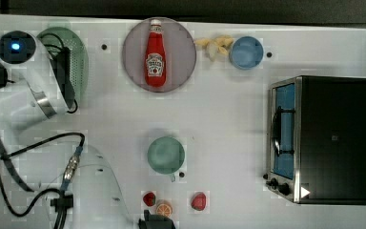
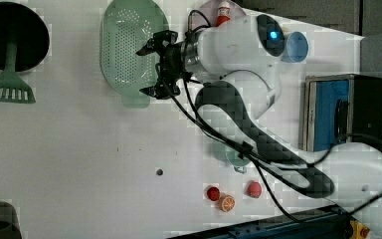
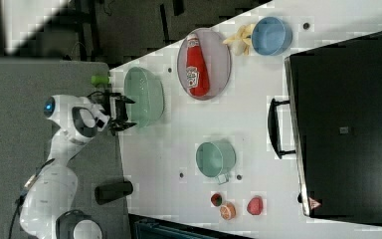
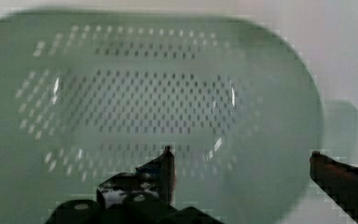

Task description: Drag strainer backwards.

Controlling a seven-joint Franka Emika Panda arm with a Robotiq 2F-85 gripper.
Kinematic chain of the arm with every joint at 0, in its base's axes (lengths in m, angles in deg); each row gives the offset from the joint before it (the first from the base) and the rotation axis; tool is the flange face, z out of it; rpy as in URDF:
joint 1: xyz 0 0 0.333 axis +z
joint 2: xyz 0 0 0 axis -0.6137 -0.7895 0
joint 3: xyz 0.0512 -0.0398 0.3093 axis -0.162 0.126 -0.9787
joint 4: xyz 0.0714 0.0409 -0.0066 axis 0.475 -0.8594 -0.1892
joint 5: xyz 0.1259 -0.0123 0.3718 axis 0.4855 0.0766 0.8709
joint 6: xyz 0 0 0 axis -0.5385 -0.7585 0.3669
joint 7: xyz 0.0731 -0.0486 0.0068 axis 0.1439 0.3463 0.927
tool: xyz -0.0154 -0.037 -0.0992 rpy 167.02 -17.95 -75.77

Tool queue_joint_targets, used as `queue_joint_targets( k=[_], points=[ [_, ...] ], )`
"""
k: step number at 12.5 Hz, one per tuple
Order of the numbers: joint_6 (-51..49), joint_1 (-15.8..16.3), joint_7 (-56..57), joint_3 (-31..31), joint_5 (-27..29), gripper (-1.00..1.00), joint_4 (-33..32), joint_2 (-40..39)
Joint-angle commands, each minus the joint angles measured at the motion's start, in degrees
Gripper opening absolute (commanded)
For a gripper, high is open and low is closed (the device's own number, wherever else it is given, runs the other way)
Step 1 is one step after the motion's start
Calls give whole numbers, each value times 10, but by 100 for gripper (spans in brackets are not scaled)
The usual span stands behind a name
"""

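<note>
The strainer (image 1: 79,62), a pale green oval colander with a dotted basin, lies at the top view's far upper left, partly under the white arm. In the left view the strainer (image 2: 127,50) lies with its long side running up and down, and my gripper (image 2: 143,72) hangs open over its right-hand long rim. In the right view the gripper (image 3: 128,112) stands at the strainer's (image 3: 146,94) left edge. In the wrist view the gripper (image 4: 241,154) is open over the strainer (image 4: 144,102), with one finger over the basin and the other at the end rim by the handle tab. Nothing is gripped.
A ketchup bottle (image 1: 155,55) lies on a grey plate (image 1: 183,52) beside the strainer. A blue bowl (image 1: 246,52), a toaster oven (image 1: 333,138), a round green cup (image 1: 166,155) and toy fruit (image 1: 164,208) share the table. A black pan (image 2: 12,35) and green spatula (image 2: 7,87) lie beyond the strainer.
</note>
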Motion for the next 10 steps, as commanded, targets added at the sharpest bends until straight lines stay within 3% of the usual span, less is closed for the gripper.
queue_joint_targets(
  k=[1,5,10],
  points=[
    [4,53,-31,36,-2,100,37,-20],
    [6,108,-32,96,0,100,53,-63],
    [-22,122,-32,100,13,100,36,-61]
  ],
)
